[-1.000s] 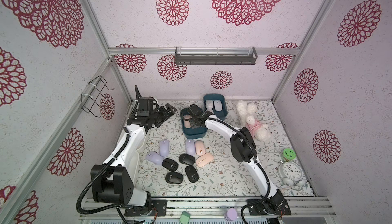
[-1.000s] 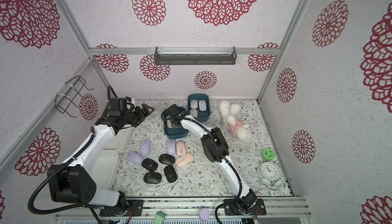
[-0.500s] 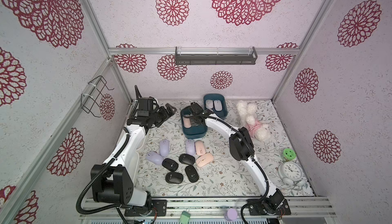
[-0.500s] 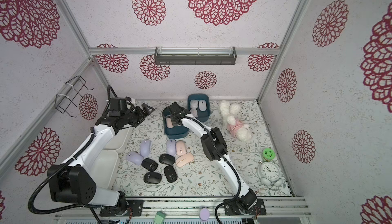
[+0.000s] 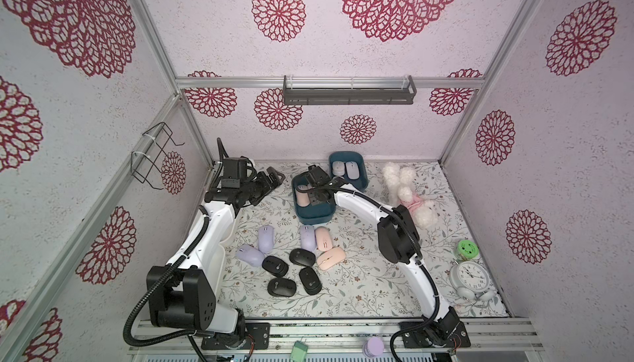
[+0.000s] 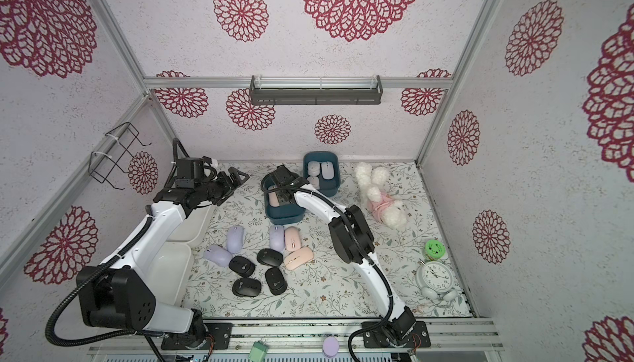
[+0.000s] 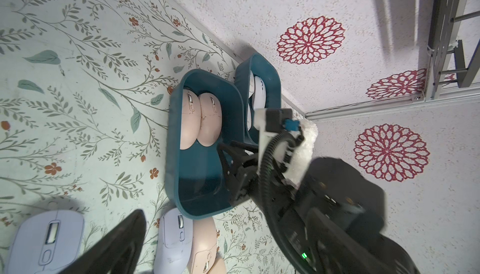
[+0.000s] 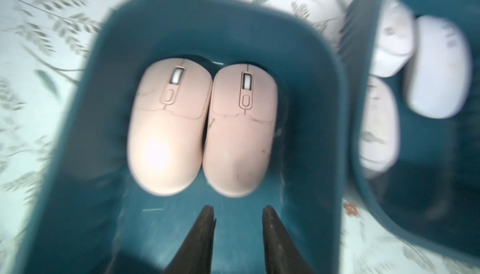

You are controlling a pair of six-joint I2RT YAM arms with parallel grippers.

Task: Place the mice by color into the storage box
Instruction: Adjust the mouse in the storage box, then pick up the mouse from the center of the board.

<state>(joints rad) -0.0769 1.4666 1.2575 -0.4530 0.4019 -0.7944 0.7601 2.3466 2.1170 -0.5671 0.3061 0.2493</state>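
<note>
- Peach-pink pair [image 8: 168,129]: two mice lie inside the teal box [image 8: 78,104], flanks touching, long axes parallel, wheel ends toward the box's far wall.
- Right arm [image 5: 360,202]: jaws hang over the bare box floor on the robot-base side of that pair. They are parted a moderate way with nothing between them. The wrist view is smeared, so finer detail cannot be told.
- Key relation: two more of this colour sit on the counter [image 5: 360,284], outside the box past its base-side wall. From the right jaws they lie back toward the base and lower.
- Nearer peach-pink mouse [image 5: 322,238]: long axis points at the box. A lilac mouse [image 5: 307,237] is just beside its left flank, leaving little room for a jaw there.
- Farther peach-pink mouse [image 5: 331,258]: lies aslant to the box's long axis, with a black mouse [image 5: 302,256] near on its left.
- Left arm [image 5: 212,233]: jaws spread wide and empty, hovering well off the box's left side.
- Judgement: the right jaws are nearer, but need a wrist turn for the slanted one.
</note>
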